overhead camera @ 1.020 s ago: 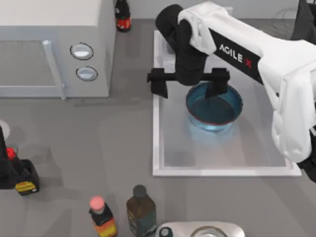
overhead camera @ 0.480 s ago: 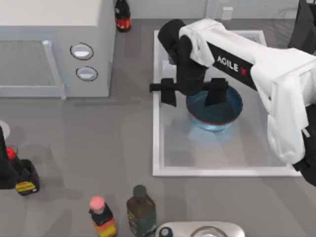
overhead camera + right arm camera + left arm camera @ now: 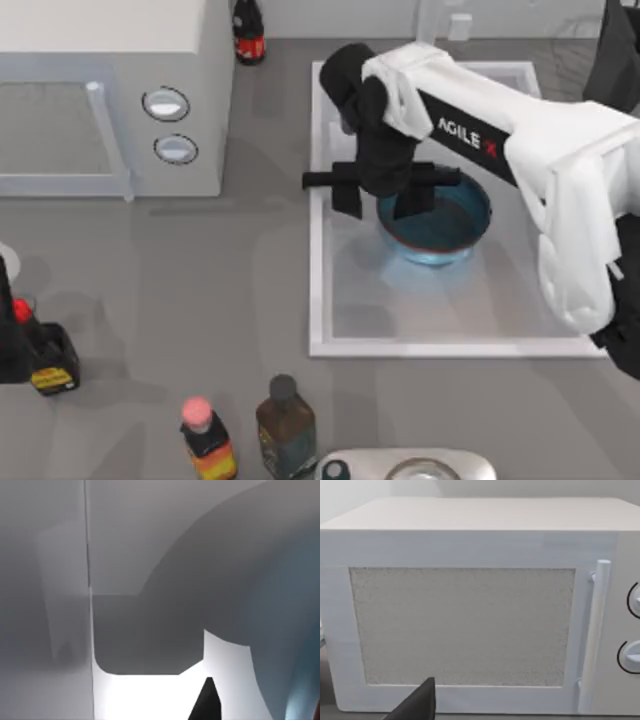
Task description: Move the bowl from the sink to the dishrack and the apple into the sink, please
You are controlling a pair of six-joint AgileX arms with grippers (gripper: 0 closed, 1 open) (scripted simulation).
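While looking down from above: right gripper (image 3: 380,192) low in the sink (image 3: 318,250), fingers spread, straddling the near-left rim of the bowl (image 3: 445,225), not yet clamped. Nothing moved so far; bowl to rack, apple to sink both left. Left wrist: facing a microwave (image 3: 465,625). Right wrist: blue bowl wall (image 3: 300,630) close.

White AgileX-marked arm, black pincer (image 3: 381,198)
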